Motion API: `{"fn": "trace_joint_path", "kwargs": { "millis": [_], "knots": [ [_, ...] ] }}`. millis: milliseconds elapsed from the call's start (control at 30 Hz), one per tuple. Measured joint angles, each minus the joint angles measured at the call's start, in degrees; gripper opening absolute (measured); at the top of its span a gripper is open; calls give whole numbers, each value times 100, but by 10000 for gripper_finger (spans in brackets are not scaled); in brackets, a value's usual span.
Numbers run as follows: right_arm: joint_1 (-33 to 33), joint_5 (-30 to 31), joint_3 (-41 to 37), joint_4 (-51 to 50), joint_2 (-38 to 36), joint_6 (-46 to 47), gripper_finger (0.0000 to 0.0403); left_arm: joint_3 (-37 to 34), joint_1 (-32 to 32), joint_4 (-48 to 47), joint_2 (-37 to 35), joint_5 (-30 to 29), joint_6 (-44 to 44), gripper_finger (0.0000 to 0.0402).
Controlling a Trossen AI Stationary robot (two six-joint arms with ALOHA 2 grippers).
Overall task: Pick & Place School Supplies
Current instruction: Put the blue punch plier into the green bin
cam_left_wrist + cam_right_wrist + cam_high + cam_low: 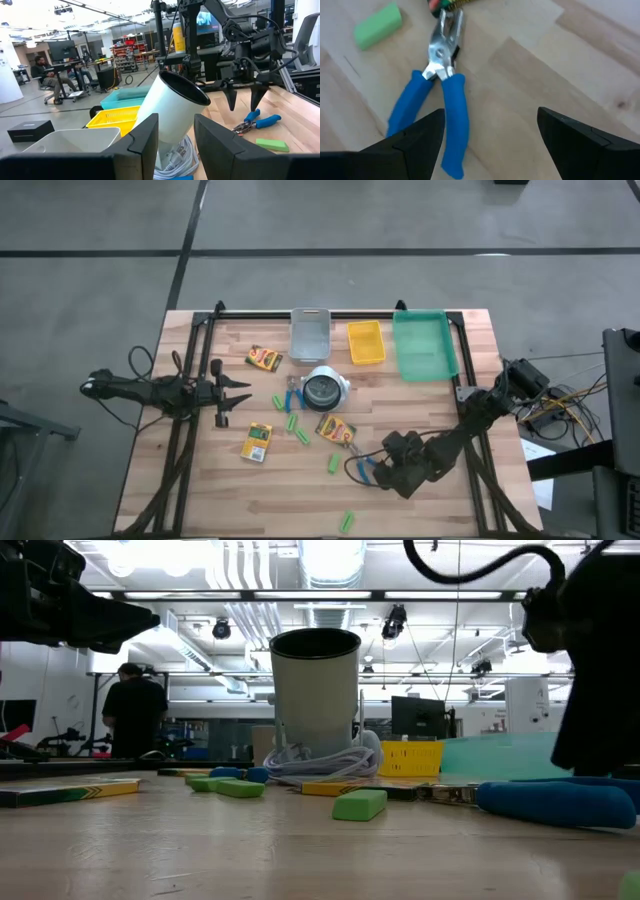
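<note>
Right pincer (490, 132) hovering spread wide, empty, w/ blue-handled metal scissor-like tool (437, 105) lying flat on wooden worktop (530, 65) just off-centre, toward one finger. Risk: finger landing on handle, nudging tool vs straddling it. Left pincer (175, 142) part-open, empty, idling near white cup (170, 107). Tool's left handle end cut off by finger.
</note>
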Motion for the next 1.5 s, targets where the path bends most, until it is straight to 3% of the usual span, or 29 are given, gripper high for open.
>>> {"fn": "trace_joint_path", "kwargs": {
  "millis": [533,1500],
  "knots": [
    [0,-361,-7,178,143,-36,311,0,0,0,0,0,0,131],
    [-9,-272,83,364,227,253,297,0,0,35,0,0,0,131]
  ]
}}
